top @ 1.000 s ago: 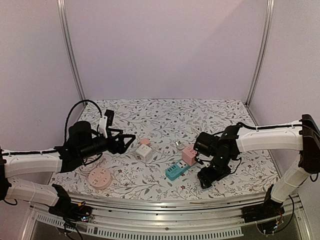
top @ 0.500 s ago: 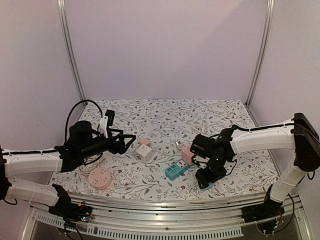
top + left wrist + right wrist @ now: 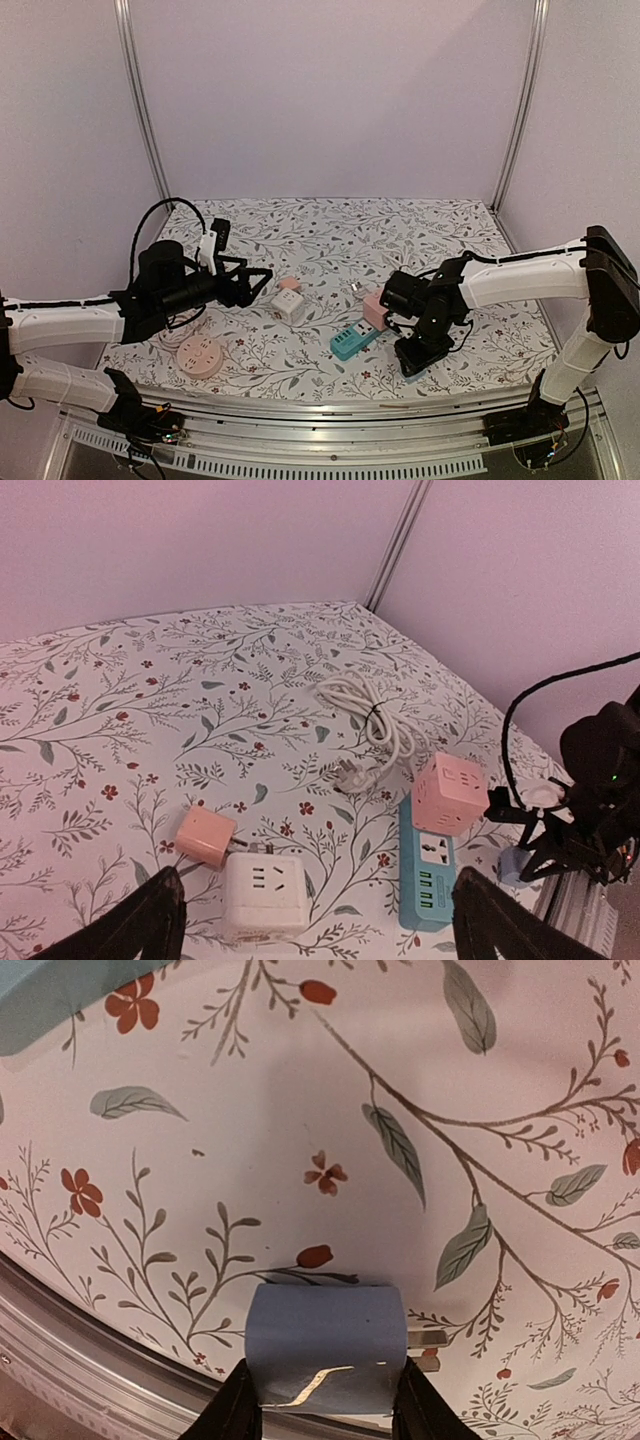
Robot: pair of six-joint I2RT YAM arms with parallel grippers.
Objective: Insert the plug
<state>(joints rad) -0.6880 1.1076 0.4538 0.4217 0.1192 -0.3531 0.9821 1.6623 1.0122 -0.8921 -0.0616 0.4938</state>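
Note:
A blue plug (image 3: 325,1345) lies on the floral tablecloth near the table's front edge, its metal prongs (image 3: 425,1338) pointing right. My right gripper (image 3: 325,1405) is shut on it, with a finger (image 3: 235,1405) pressed against each side. The top view shows that gripper (image 3: 420,355) low over the cloth, right of a teal power strip (image 3: 352,342) and a pink cube socket (image 3: 378,308). My left gripper (image 3: 318,925) hangs open above a white cube socket (image 3: 262,890) and a pink adapter (image 3: 206,837), touching neither.
A coiled white cable with its plug (image 3: 350,775) lies behind the pink cube socket (image 3: 449,792). A round pink socket (image 3: 198,355) sits at the front left. The metal front rail (image 3: 60,1330) runs close under the right gripper.
The right gripper's fingers have closed onto the blue plug, and that arm shifted slightly left. The left arm has not moved.

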